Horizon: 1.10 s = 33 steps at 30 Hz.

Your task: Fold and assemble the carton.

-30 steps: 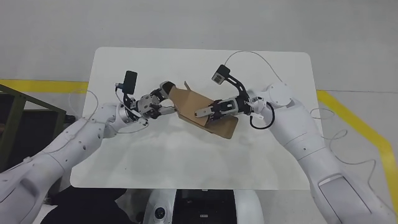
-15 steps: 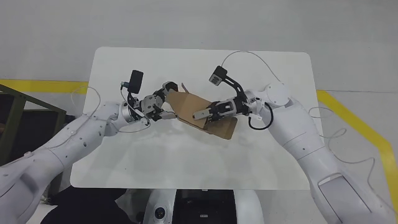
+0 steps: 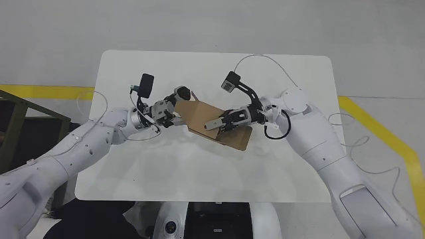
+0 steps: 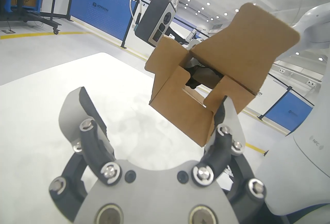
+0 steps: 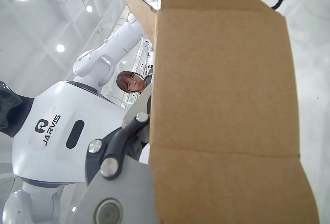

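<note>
The left gripper (image 4: pixel 154 97) is shown with its jaws spread wide. One fingertip (image 4: pixel 228 109) is pressed against the edge of a short flap (image 4: pixel 232 92), while the other stands apart from the cardboard. Just beyond these jaws, the brown carton (image 4: pixel 175 111) appears raised off the white table (image 3: pixel 133 166). Its near end is open, and a tall flap (image 4: pixel 247 39) is turned upward. On the carton's far side, the right gripper (image 3: pixel 218 122) is judged to be clamped on a side panel, with one finger hidden behind cardboard. The step in hand is judged to be tucking the end flaps. The short flap is best pushed inward slowly along its crease while the carton is steadied by the right gripper, so no wall is crushed.
</note>
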Available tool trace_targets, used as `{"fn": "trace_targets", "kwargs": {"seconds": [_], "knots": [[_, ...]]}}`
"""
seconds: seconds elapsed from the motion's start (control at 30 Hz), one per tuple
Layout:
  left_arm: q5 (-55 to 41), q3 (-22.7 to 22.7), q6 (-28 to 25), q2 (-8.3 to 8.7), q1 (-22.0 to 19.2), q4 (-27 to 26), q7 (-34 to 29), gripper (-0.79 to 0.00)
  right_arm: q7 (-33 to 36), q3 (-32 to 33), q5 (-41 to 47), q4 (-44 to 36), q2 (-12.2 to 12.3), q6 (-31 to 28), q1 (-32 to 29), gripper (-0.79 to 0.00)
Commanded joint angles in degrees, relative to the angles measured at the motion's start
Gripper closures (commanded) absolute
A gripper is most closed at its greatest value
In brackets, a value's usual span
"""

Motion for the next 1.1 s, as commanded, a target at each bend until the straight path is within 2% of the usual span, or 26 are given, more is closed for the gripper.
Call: {"fn": "trace_targets", "kwargs": {"seconds": [0.0,0.47,1.07], "knots": [[-0.41,0.22,0.0,0.0,-0.22,-0.02,-0.45,-0.785,-0.08,-0.12,-0.05,0.02,0.01,-0.08,0.06,0.0],[-1.6,1.19,0.0,0.26,-0.84,-0.75,-2.56,-0.785,-0.3,-0.61,0.07,-0.15,0.23,-0.3,0.09,0.0],[-0.28,-0.45,0.0,1.78,0.03,0.21,1.97,-0.785,0.2,-0.83,1.0,-1.08,0.57,0.2,-0.12,0.0]]}}
